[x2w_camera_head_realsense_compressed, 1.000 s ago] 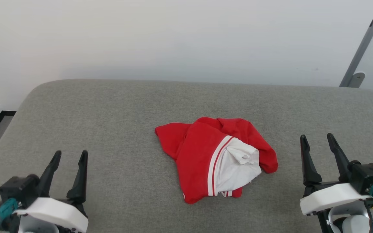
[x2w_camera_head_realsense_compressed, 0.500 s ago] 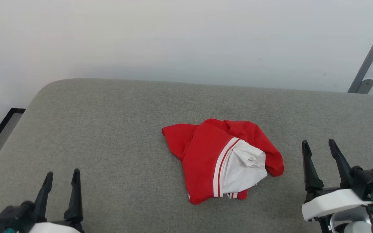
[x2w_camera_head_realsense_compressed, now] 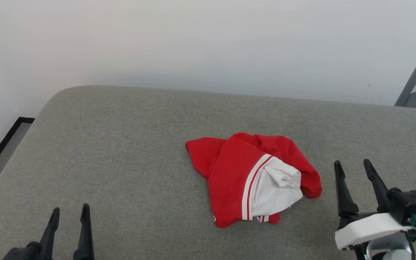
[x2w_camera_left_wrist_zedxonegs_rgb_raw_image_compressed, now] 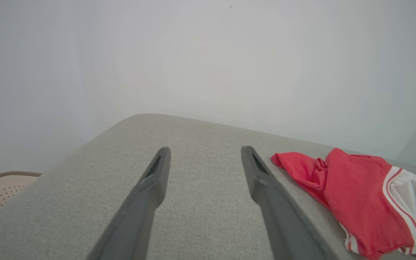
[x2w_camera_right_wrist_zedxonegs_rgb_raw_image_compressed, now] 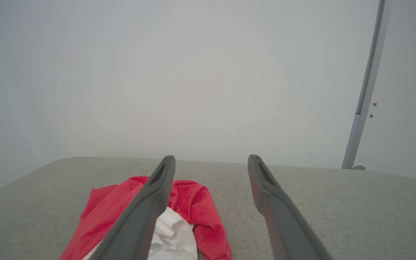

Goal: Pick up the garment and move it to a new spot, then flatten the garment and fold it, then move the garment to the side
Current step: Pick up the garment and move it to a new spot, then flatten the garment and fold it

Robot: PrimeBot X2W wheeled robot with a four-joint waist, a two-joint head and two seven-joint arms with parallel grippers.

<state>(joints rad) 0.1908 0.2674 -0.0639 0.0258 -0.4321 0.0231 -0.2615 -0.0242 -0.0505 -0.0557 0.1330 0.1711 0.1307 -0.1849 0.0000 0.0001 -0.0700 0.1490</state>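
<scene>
Head view: the red T-shirt (x2w_camera_head_realsense_compressed: 237, 173) lies crumpled on the grey cushion (x2w_camera_head_realsense_compressed: 121, 144), right of centre. The left gripper (x2w_camera_head_realsense_compressed: 70, 208) and right gripper (x2w_camera_head_realsense_compressed: 351, 163) wait near the front edge, fingers spread and empty. The shirt is likely light and limp; pinch a raised red fold.

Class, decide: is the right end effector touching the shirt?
Apart. The head view shows a strip of bare grey cushion between the right end effector and the shirt.
</scene>
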